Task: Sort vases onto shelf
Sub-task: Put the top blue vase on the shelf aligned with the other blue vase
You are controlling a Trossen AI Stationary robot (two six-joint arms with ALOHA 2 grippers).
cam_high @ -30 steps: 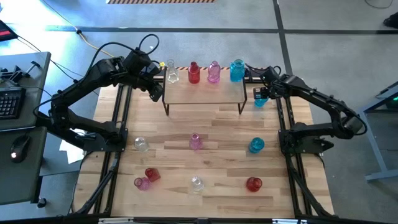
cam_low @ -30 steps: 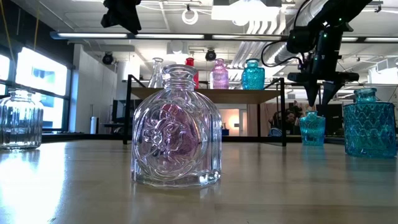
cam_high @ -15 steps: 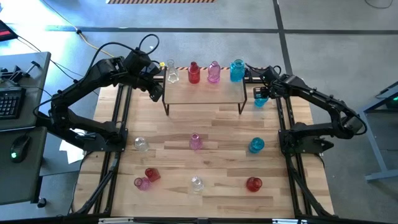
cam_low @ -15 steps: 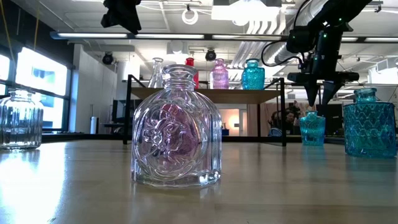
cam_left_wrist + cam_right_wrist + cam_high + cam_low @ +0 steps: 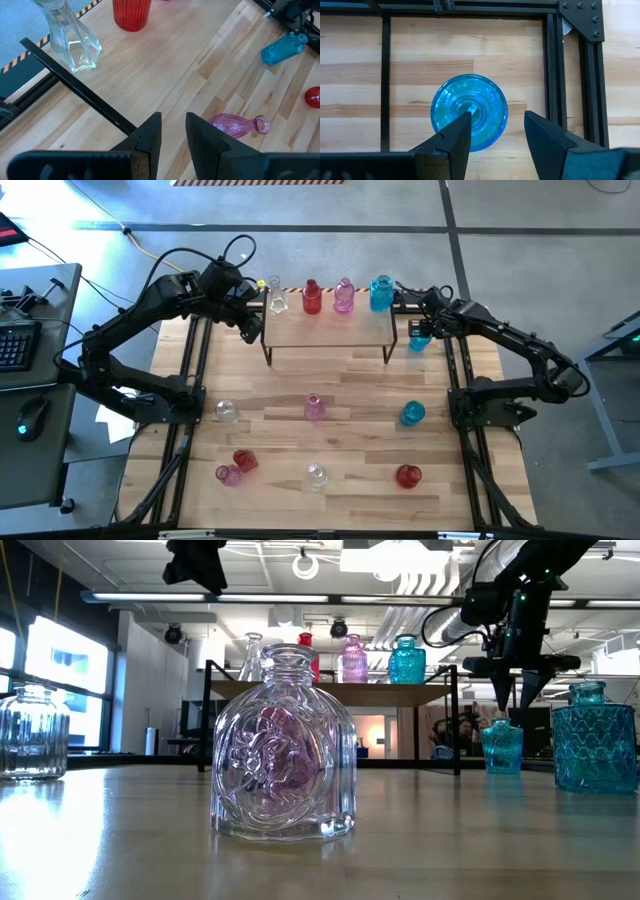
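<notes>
The shelf [image 5: 328,328] stands at the table's far side with a clear vase [image 5: 277,300], a red one [image 5: 312,297], a pink one [image 5: 344,296] and a blue one [image 5: 381,293] standing in a row along its far edge. A small blue vase [image 5: 469,112] stands upright on the table just right of the shelf. My right gripper [image 5: 495,135] hangs open just above it, pointing down, fingertips over its neck [image 5: 502,726]. My left gripper [image 5: 173,132] hovers at the shelf's left end [image 5: 250,323], fingers slightly apart with nothing between them.
More vases are spread over the near half of the table: clear [image 5: 227,412], pink [image 5: 314,407], blue [image 5: 412,414], red [image 5: 244,461], pink [image 5: 229,474], clear [image 5: 316,475], red [image 5: 407,476]. Black frame rails [image 5: 550,75] run beside the small blue vase.
</notes>
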